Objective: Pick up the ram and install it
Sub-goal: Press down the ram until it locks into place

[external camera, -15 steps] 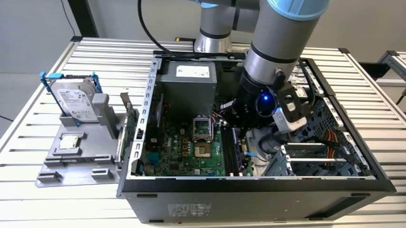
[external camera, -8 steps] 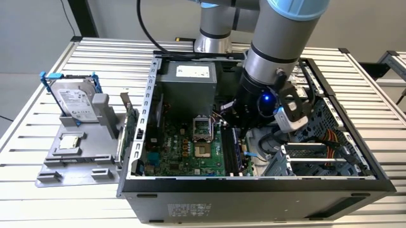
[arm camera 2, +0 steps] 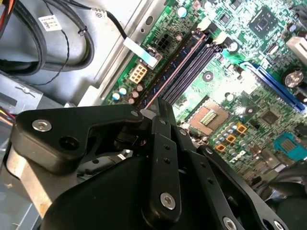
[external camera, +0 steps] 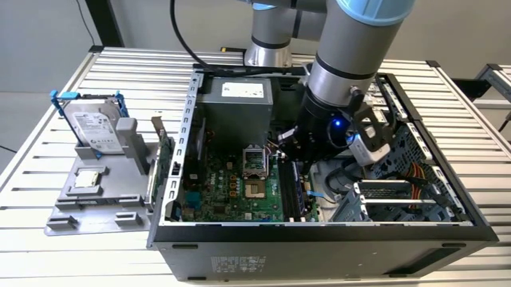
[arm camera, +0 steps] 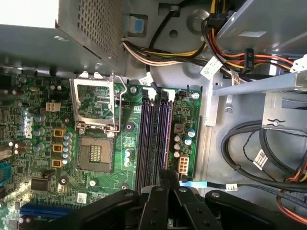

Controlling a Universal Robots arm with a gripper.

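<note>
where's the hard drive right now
In the exterior view the hard drive stands propped in the grey holder on the exterior view's left, outside the computer case, with the small square processor chip lying near it on the same holder.

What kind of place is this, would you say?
Probably a robotics test bench for computer assembly: an open black desktop computer case on a slatted metal table, a grey parts tray beside it, the robot arm reaching inside.

My gripper (arm camera 2: 160, 108) hangs at six o'clock, its black linkage closed over the near end of the memory slots (arm camera 2: 184, 67). The slots run away toward one o'clock across the green motherboard (arm camera 2: 249, 72). The open processor socket (arm camera 2: 207, 117) sits at three o'clock; black cables (arm camera 2: 62, 43) bunch at ten.
</note>
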